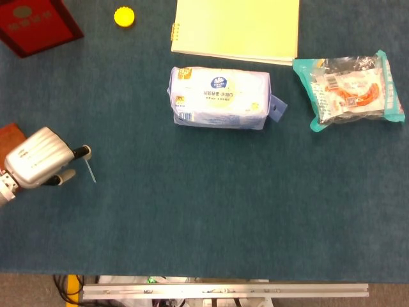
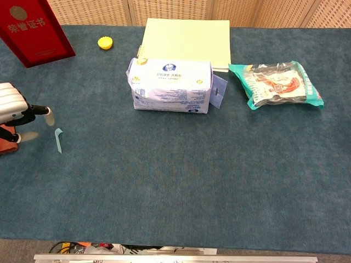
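**Left robot hand closes in on a thin strip**

The left robot hand (image 1: 38,165) holds nothing, fingers extended and apart, their tips just beside the pale green strip (image 1: 90,167) lying flat on the table (image 1: 211,211) (a brown pad (image 1: 11,135) sits behind the hand). The strip is thin; fingertips may slide over it or push it away.

A staged test room or lab: a bench (image 2: 181,186) under blue felt, woven panels (image 2: 175,11) behind its far edge, a bare metal rail (image 1: 223,291) and cables along its near edge.
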You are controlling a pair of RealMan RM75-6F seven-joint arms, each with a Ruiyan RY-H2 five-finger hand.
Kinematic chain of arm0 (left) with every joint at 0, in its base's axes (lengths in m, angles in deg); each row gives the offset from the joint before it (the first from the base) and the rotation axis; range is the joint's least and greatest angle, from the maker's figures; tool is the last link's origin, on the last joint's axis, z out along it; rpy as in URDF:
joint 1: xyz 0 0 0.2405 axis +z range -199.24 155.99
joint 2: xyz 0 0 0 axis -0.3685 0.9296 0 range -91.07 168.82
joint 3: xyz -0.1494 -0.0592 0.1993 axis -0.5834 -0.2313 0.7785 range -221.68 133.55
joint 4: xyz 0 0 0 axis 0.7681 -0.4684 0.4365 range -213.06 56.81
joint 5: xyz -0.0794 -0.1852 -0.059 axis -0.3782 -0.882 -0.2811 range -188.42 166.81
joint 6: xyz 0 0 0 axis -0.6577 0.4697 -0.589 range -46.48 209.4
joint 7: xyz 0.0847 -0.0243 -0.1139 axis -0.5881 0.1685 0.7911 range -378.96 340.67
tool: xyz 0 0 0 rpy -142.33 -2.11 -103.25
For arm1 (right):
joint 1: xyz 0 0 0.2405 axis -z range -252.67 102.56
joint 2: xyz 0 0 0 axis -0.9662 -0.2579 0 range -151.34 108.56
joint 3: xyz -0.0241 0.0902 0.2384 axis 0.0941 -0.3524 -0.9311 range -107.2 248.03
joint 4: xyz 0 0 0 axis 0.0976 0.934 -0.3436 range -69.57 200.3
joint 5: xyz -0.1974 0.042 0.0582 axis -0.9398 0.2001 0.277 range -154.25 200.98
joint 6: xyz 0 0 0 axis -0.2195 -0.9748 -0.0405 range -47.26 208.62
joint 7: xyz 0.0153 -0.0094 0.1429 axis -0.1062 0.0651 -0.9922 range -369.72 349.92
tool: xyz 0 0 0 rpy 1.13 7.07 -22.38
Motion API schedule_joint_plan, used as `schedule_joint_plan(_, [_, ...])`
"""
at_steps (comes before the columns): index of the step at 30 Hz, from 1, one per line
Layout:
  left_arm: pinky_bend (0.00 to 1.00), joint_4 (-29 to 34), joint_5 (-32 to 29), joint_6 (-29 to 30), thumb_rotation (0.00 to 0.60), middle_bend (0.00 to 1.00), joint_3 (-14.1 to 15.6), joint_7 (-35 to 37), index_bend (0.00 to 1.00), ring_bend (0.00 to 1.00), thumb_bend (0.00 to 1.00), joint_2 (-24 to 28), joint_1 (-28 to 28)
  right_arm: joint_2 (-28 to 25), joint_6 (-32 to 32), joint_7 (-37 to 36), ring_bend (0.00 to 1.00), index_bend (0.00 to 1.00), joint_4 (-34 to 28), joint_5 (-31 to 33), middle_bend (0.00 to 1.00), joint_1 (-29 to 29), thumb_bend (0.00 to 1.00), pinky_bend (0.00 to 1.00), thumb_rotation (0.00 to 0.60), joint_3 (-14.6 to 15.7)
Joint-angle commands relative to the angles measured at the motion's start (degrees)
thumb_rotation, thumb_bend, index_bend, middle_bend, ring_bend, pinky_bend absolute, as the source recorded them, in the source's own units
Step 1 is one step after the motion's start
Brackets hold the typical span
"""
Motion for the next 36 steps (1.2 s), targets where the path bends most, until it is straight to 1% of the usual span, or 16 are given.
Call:
schedule_joint_plan(1, [0.81,-2.89,0.42,1.03,0.6,0.9,1.28,1.4,0.42,0.86,0.32,-2.05,-0.28,0.05,0.15,0.34,0.17,0.36,-0.31,-0.05,0.29,-0.23,0.36,0.25,0.6,-0.12])
schedule_joint_plan(10, [0.81,-9.72,-0.29,2.29,0.6,0.9,3.19,3.96,0.43,0.86,0.31,-6.49,-0.2,0.2,1.01,2.02,0.17,0.36,-1.38,0.34,0.29,-0.87,0.36,0.25,0.6,-0.25])
schedule_joint_plan(17, [0.81,-12.66,-0.91,2.65,0.6,0.9,3.96,5.11,0.43,0.86,0.31,-8.98,-0.79,0.25,0.84,2.73,0.17,0.36,-1.75,0.63,0.29,-0.77,0.36,0.25,0.6,-0.21])
schedule_joint_plan(24, [0.81,-14.21,-1.08,2.59,0.6,0.9,4.84,4.76,0.42,0.86,0.31,-10.75,-1.57,-0.3,0.28,3.07,0.17,0.36,-2.22,0.76,0.29,-0.48,0.36,0.25,0.6,-0.27])
schedule_joint_plan(36, [0.81,-15.69,-1.96,2.46,0.6,0.9,6.09,4.19,0.42,0.86,0.31,-11.71,-2.03,-0.68,-0.36,2.89,0.17,0.36,-2.24,0.8,0.29,0.02,0.36,0.25,0.6,-0.12])
